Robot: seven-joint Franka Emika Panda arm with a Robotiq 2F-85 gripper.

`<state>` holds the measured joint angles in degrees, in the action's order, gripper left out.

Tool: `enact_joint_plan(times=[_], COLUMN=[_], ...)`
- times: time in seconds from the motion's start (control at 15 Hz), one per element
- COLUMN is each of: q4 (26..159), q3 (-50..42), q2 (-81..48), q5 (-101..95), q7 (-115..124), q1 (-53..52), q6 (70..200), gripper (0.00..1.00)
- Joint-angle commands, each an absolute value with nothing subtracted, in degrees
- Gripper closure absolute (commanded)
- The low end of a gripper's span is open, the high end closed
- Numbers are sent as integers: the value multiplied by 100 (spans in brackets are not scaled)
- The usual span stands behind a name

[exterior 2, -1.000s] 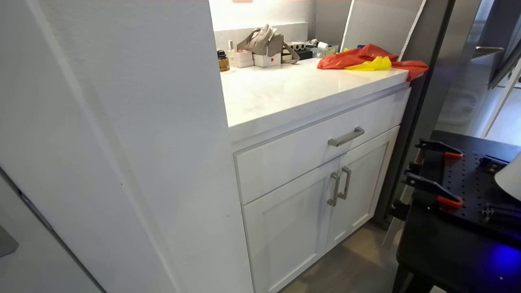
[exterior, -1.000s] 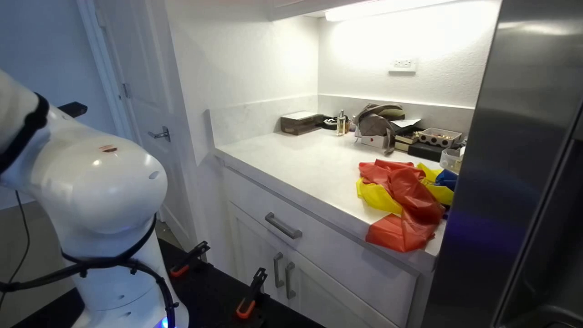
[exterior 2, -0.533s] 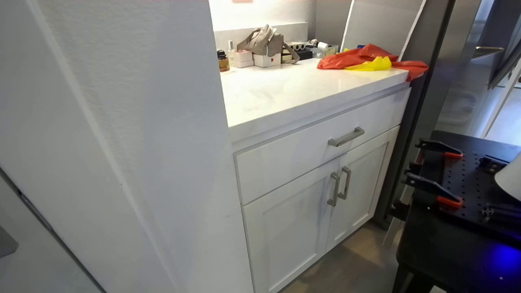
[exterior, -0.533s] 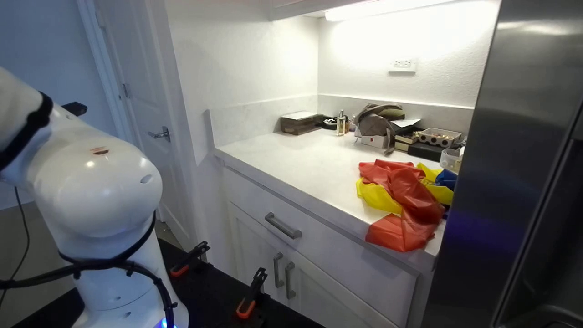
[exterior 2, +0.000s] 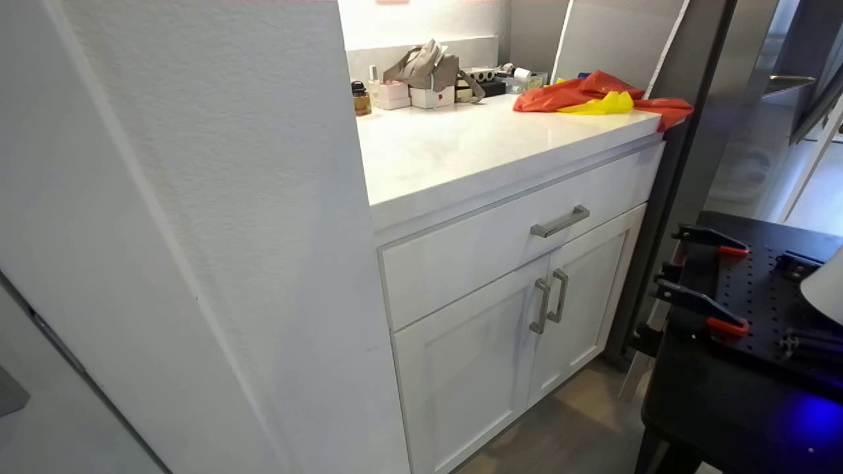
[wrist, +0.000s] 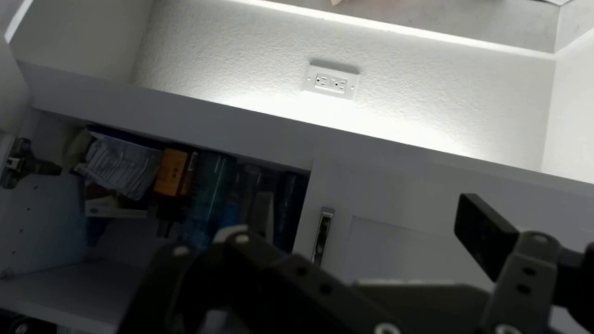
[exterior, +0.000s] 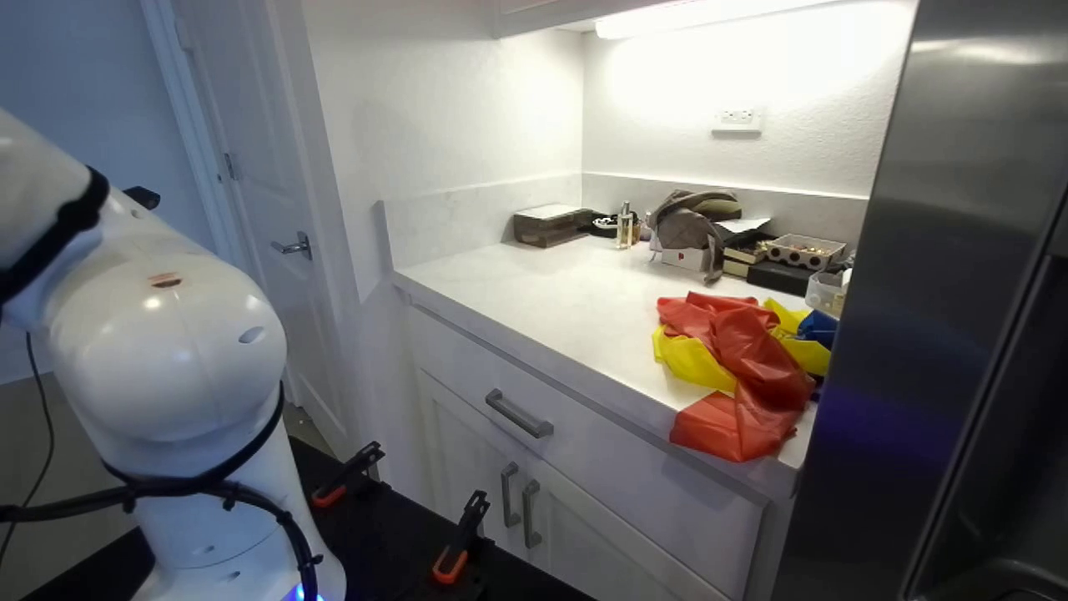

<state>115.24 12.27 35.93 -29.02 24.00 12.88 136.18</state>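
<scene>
At the bottom of the wrist view, which stands upside down, my gripper [wrist: 371, 227] is open with nothing between its fingers. The black pad [wrist: 485, 236] of one finger shows clearly; the tip on the opposite side is dark and hard to make out. Beyond the jaws lies a white upper cabinet: a closed door [wrist: 394, 250] with a metal handle [wrist: 322, 234], and beside it an uncovered compartment. In there I see an orange box [wrist: 171, 171], a wrapped packet [wrist: 125, 162] and bluish bottles [wrist: 209, 199]. Neither exterior view shows the gripper, only the white arm [exterior: 167, 351].
A wall outlet [wrist: 332, 82] sits under the cabinet. Red and yellow fabric [exterior: 743, 359] hangs over the counter [exterior: 542, 292] edge, near the steel fridge [exterior: 926, 334]. Along the back are a grey-brown bag [exterior: 688, 225] and small boxes. Orange-tipped clamps [exterior: 461, 538] grip the black table [exterior 2: 711, 388].
The arm has turned a little: its rounded shoulder has shifted left and down, while the banded link above it has edged right. The counter items have stayed put.
</scene>
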Motion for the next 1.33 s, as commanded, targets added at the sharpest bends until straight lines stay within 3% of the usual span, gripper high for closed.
enact_joint_plan(times=[0.0,0.53,1.27], q4=[11360,10986,10230], q3=[1290,1493,1616], q2=[3355,2805,1937], q5=[-3088,-3634,-5009], q7=[2578,3008,4151], q1=[1562,2277,2440], q6=[14115,14989,15437], gripper=[0,0,0])
